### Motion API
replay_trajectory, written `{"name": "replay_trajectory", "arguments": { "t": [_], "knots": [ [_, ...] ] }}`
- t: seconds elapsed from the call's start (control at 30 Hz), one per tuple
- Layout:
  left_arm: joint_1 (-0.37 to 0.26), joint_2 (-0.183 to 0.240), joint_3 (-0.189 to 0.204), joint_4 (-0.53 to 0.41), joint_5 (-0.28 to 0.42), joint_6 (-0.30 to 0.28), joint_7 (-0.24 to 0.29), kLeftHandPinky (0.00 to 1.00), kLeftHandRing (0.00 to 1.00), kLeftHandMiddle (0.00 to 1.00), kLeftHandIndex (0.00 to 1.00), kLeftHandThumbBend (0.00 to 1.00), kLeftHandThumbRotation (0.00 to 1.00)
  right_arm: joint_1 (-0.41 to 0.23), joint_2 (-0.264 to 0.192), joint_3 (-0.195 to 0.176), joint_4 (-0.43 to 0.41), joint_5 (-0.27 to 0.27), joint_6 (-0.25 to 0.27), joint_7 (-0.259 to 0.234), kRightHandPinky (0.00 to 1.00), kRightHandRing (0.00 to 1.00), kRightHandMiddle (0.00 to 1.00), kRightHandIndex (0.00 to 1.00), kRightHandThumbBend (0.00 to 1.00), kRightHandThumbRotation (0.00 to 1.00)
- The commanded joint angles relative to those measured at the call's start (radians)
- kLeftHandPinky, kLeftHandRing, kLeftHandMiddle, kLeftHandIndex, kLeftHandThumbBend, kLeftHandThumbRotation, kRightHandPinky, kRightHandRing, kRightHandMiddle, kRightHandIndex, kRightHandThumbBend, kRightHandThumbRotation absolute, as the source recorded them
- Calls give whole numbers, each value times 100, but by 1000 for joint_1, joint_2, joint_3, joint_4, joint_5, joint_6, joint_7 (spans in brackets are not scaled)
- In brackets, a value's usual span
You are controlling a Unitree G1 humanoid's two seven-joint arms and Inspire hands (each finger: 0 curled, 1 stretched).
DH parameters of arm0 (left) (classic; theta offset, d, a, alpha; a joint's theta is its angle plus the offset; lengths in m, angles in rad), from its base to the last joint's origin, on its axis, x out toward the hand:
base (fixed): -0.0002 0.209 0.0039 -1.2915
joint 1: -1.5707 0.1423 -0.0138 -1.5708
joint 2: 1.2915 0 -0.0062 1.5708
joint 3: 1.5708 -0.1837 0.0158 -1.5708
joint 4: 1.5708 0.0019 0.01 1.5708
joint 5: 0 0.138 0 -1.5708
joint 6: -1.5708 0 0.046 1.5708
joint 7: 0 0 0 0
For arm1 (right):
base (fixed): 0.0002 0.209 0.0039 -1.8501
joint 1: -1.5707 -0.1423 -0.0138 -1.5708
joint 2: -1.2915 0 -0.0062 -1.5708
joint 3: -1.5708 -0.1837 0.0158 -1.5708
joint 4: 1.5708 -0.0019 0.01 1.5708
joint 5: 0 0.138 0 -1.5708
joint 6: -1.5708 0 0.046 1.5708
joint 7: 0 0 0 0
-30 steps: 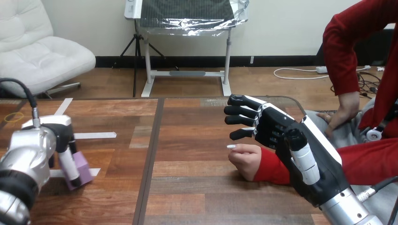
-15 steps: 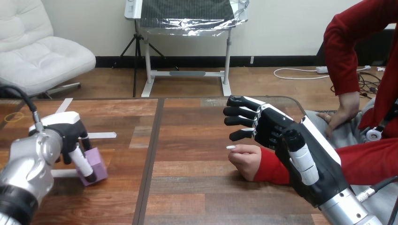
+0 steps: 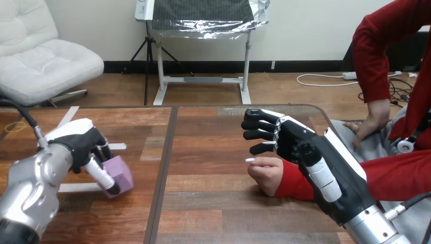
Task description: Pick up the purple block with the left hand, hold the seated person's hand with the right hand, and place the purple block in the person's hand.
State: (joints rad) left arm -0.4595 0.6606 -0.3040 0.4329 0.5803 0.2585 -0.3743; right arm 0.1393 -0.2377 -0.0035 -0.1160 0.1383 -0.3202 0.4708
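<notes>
My left hand (image 3: pixel 81 147) is shut on the purple block (image 3: pixel 120 173), pinching it between thumb and fingers just above the table at the left. The person's hand (image 3: pixel 265 173) rests as a loose fist on the table at centre right, its red sleeve (image 3: pixel 295 182) running off to the right. My right hand (image 3: pixel 292 142) hovers over that wrist with fingers straight and pointing left. It is open; whether it touches the wrist I cannot tell.
White tape strips (image 3: pixel 76 187) lie on the wooden table (image 3: pixel 203 213) near my left hand. A dark seam (image 3: pixel 163 168) runs down the tabletop between the block and the person's hand. The person's other hand (image 3: pixel 359 129) rests off the table at right.
My left hand has carried the purple block to the right, toward the table's middle. My right hand and the person's hand have barely moved.
</notes>
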Motion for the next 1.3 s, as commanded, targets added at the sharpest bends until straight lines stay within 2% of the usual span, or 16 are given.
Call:
{"name": "replay_trajectory", "arguments": {
  "t": [0.0,0.07,0.3,0.67,0.8,1.0,1.27],
  "knots": [
    [-9,-11,113,-201,-45,1,68,36,44,48,45,82,0,-53,22,-22,11,-45,-62,-71,71,78,80,81,89,100],
    [-1,-18,122,-221,-52,10,74,33,41,47,45,82,0,-54,24,-22,15,-59,-69,-86,71,78,79,80,88,100],
    [37,-56,154,-294,-71,28,124,30,37,44,45,84,0,-71,13,-24,54,-158,-114,-160,71,77,78,79,88,100],
    [89,-120,199,-395,-106,70,178,32,39,44,44,82,0,-94,-15,-30,97,-218,-148,-217,74,79,80,80,90,100],
    [105,-144,213,-422,-121,82,197,31,37,43,43,82,0,-108,-27,-35,116,-257,-167,-249,74,79,81,81,89,100],
    [127,-169,225,-441,-133,73,226,28,34,40,42,82,0,-125,-43,-46,128,-321,-168,-301,74,79,81,81,90,100],
    [154,-193,234,-449,-160,33,250,27,33,39,41,82,0,-160,-77,-56,157,-355,-189,-341,72,79,81,82,89,99]
  ]
}}
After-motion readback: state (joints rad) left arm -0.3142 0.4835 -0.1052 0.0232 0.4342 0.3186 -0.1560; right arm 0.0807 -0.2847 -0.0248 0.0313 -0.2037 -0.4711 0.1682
